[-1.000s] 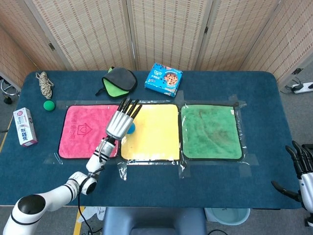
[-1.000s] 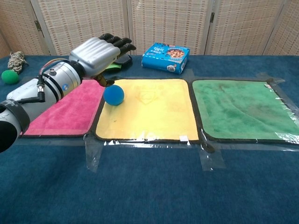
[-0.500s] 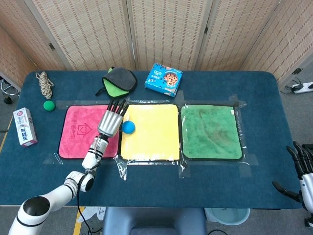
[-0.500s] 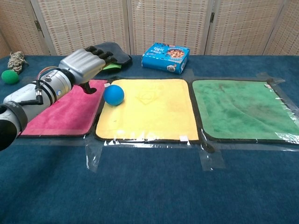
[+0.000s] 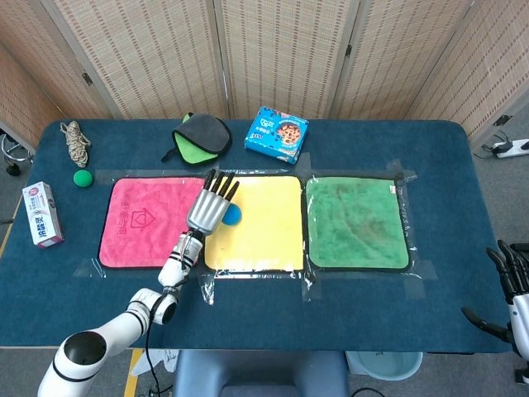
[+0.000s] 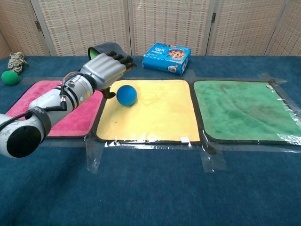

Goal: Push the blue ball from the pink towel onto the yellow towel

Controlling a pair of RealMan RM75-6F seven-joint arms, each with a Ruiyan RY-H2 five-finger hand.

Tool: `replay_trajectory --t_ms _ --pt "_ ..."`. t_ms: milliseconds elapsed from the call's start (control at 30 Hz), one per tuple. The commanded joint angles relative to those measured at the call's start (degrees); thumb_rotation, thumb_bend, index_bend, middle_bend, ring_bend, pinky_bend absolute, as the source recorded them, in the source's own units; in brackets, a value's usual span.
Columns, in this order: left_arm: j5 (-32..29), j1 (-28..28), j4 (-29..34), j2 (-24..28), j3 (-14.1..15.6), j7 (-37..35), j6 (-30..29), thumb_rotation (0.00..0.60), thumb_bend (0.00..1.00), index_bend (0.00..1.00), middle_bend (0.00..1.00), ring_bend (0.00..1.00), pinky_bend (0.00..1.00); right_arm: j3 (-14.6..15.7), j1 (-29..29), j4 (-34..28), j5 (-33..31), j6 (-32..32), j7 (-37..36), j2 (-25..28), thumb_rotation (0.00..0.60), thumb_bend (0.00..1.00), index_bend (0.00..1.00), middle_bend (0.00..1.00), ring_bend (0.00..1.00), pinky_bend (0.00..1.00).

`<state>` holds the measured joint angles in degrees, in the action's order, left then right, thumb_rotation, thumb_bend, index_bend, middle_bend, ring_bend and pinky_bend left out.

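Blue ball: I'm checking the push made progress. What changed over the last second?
The blue ball rolled right, further onto the yellow towel. The left hand swung back in behind it, fingers extended, holding nothing. Towels, box and right hand stayed put.

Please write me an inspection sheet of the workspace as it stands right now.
Surface: dark blue table, three towels taped on it in a row.
Job's things: blue ball on the yellow towel, near its left edge; pink towel bare.
Clutter: green towel, blue box, green ball, rope bundle, white carton, black-and-green pouch.
Hands: left hand beside the ball, holding nothing, fingers extended; right hand idle at the table's right edge.
Cables: power strip on the floor.
Surroundings: woven folding screens behind the table.
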<state>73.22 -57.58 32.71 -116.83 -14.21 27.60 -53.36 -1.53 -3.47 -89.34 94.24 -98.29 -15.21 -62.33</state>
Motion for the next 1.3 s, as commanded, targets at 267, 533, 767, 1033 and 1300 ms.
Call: replay_trajectory --t_ms 267,533,767,1033,1300 --pt "3.13 -1.17 5.81 0.88 0.55 -1.90 -4.03 0.600 0.34 0.00 0.00 0.00 0.00 -0.05 -0.71 0.40 0.01 -1.15 -0.57 0.13 0.600 0.07 0.00 0.00 0.00 0.00" --pt "3.04 0.57 13.74 5.00 -0.88 -3.14 -7.99 0.600 0.34 0.00 0.00 0.00 0.00 -0.08 -0.63 0.78 0.11 -0.96 -1.09 0.08 0.600 0.08 0.00 0.00 0.00 0.00" --pt "-0.99 6.08 23.68 13.11 -2.27 -2.25 -9.88 0.600 0.34 0.00 0.00 0.00 0.00 -0.02 -0.08 1.38 -0.17 0.39 -1.63 0.10 0.600 0.08 0.00 0.00 0.00 0.00" --pt "-8.49 14.66 41.18 25.61 -3.84 -2.02 -12.26 0.600 0.35 0.00 0.00 0.00 0.00 0.04 1.36 2.14 -0.33 3.02 -2.41 0.11 0.600 0.08 0.00 0.00 0.00 0.00" --pt "-10.71 22.54 54.03 35.70 -1.48 -3.12 -16.53 0.600 0.36 0.00 0.00 0.00 0.00 -0.14 2.87 2.28 -1.09 5.72 -3.48 0.75 0.600 0.08 0.00 0.00 0.00 0.00"
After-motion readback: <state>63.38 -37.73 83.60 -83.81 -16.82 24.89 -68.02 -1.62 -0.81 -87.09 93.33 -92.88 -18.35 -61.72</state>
